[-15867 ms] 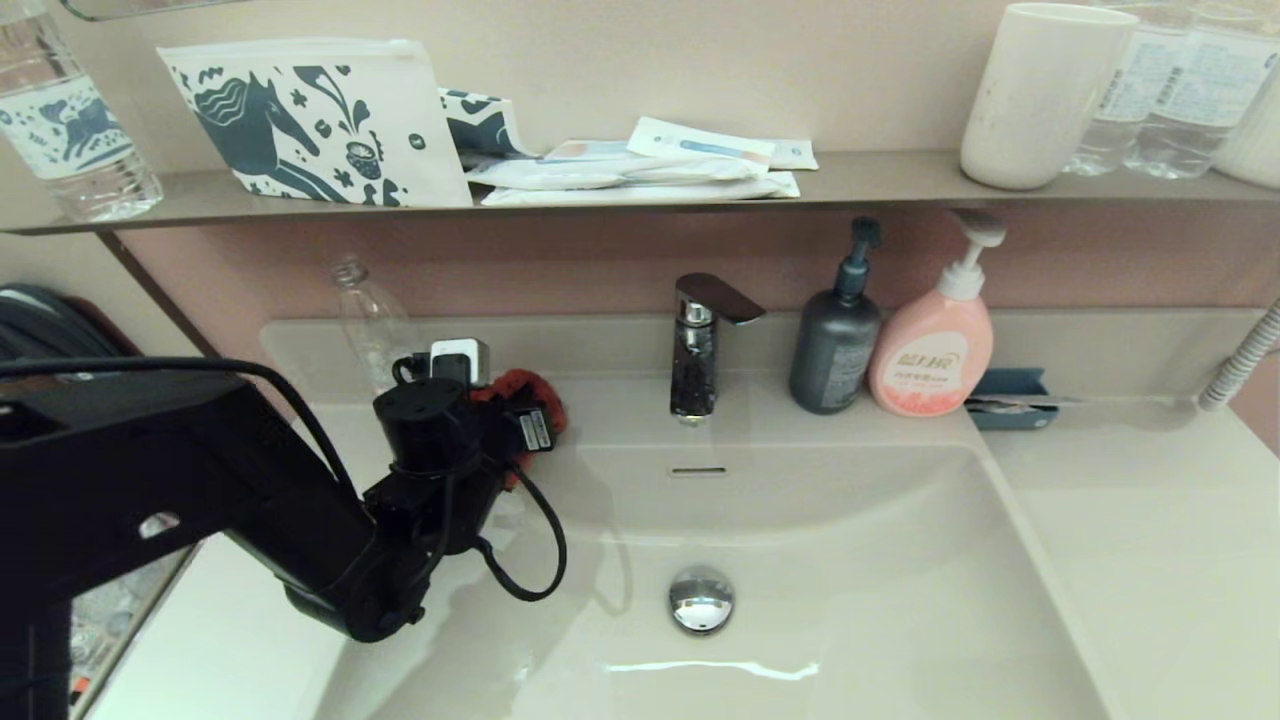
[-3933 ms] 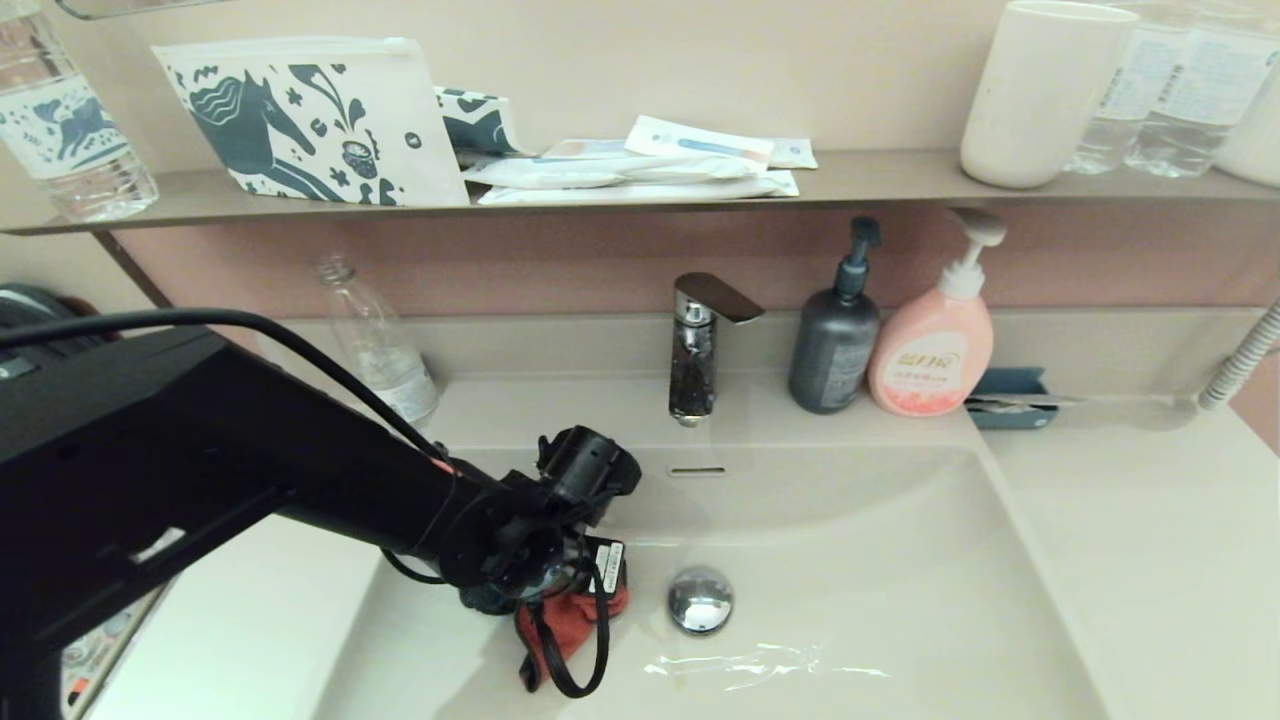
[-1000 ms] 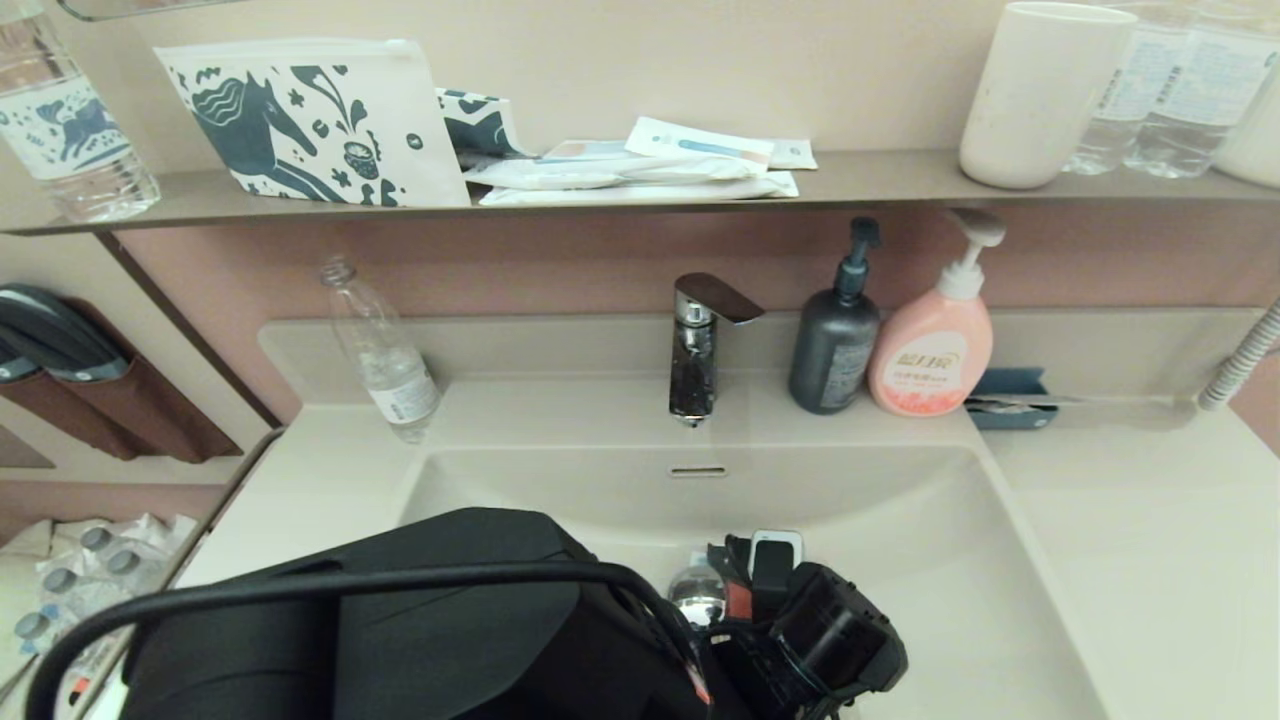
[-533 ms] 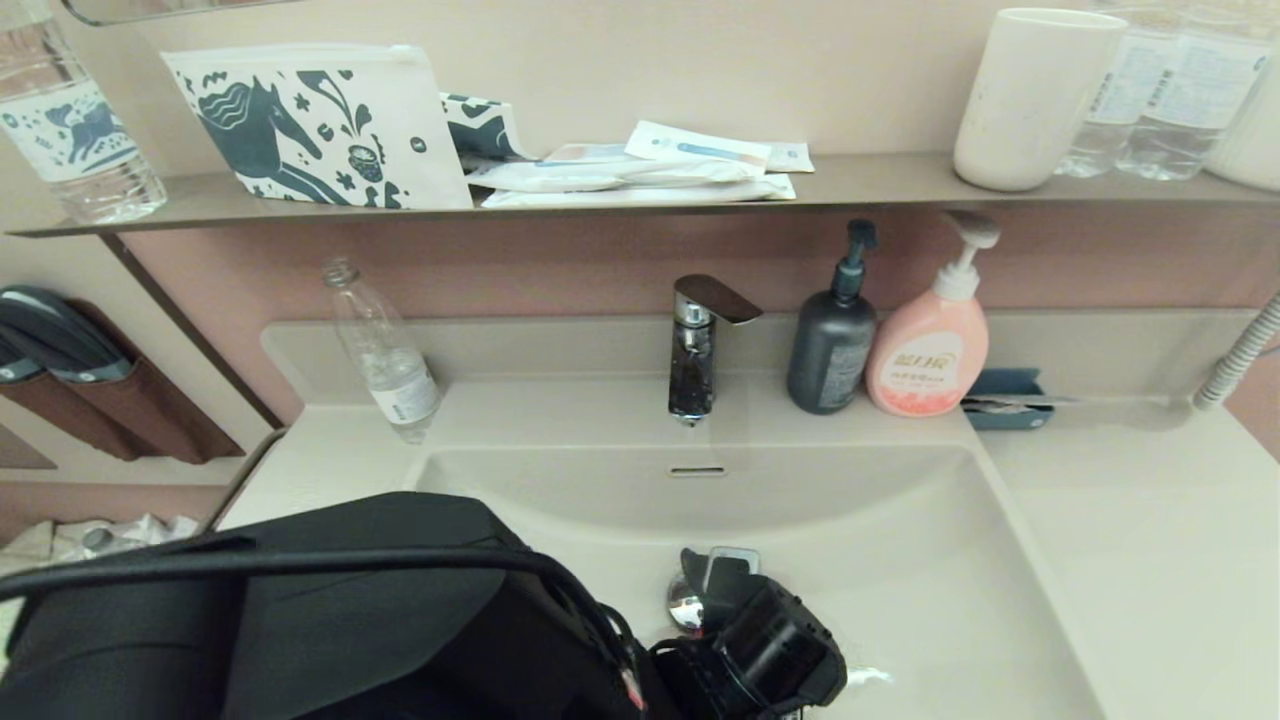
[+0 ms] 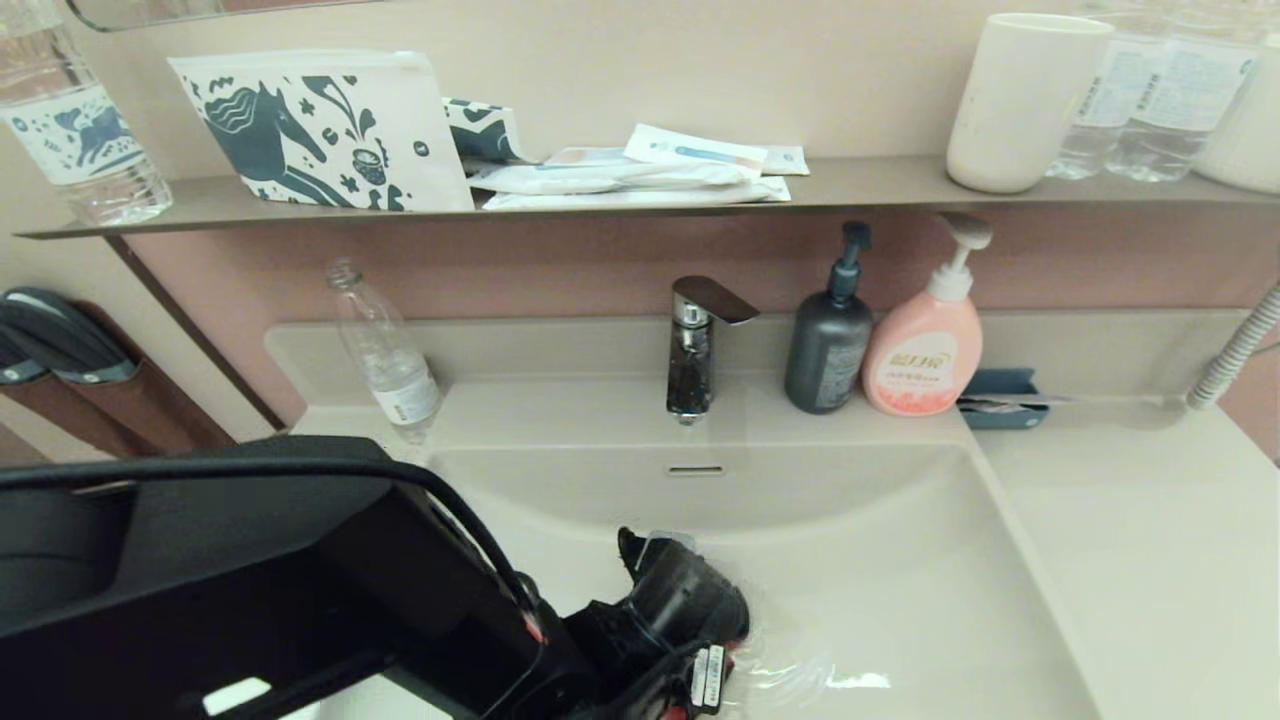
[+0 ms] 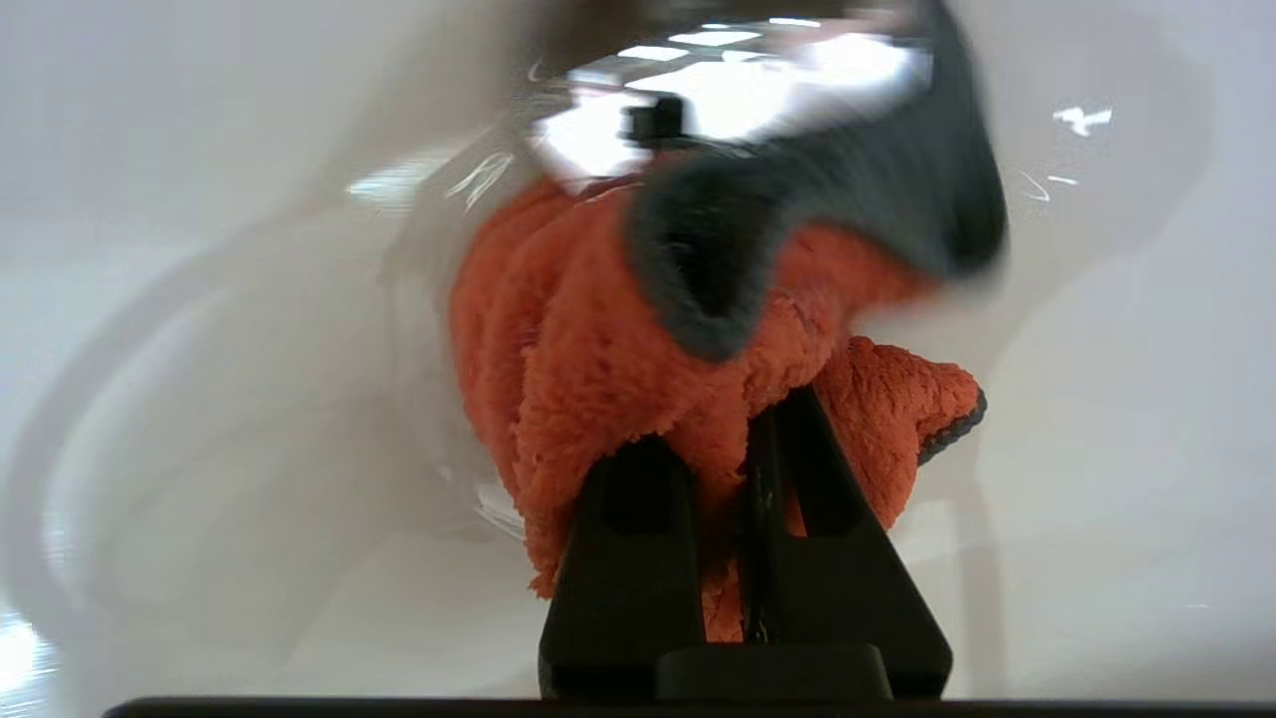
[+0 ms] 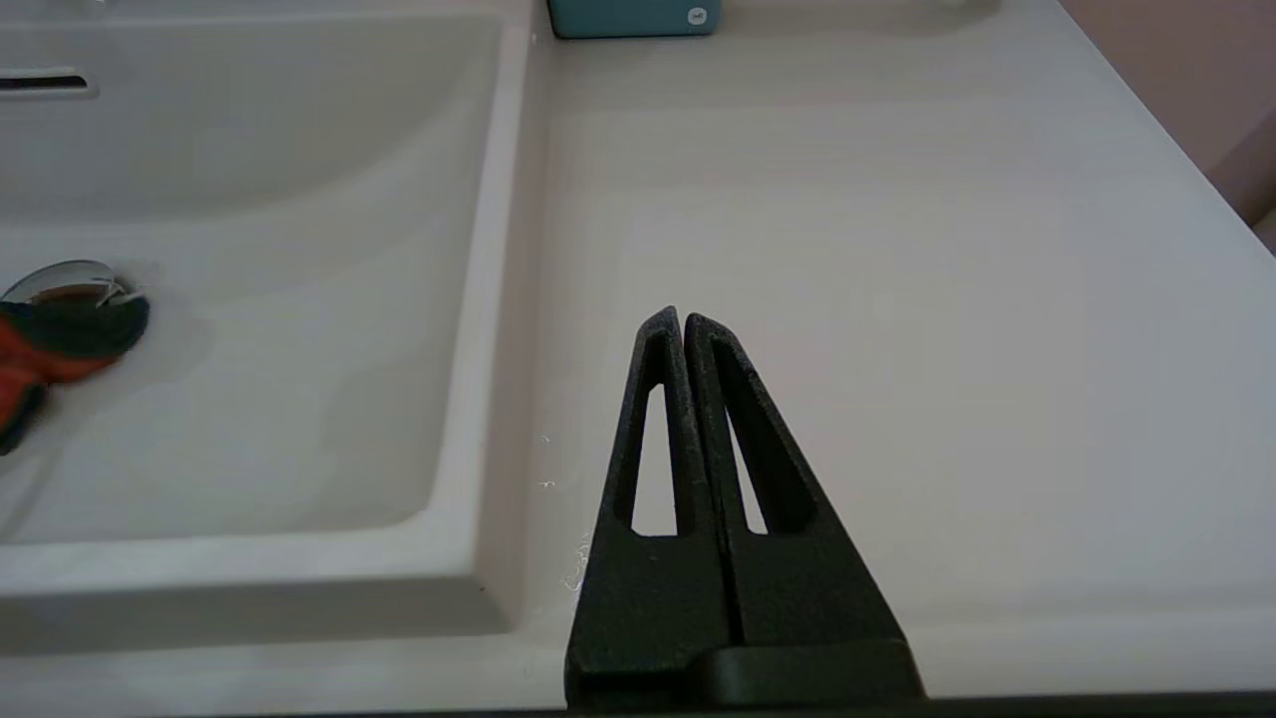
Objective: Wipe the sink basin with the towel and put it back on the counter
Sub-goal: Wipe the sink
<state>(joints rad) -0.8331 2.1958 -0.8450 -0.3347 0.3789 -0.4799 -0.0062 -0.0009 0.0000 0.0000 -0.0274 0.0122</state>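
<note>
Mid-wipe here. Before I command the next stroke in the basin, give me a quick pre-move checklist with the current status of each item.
1. Grip: left gripper has its jaws closed on the towel — ok.
2. Towel in the sink basin, against its floor — ok.
3. Drain plug: towel lies right beside it, a dark flap reaching its edge; whether it could snag — cannot tell.
4. Wet sheen on the basin floor beside the gripper, more wiping likely needed — not ok.
5. Right gripper parked over the counter, jaws shut, outside the basin — ok.
6. Faucet and soap bottles stand behind the basin, away from the arm — ok.
</note>
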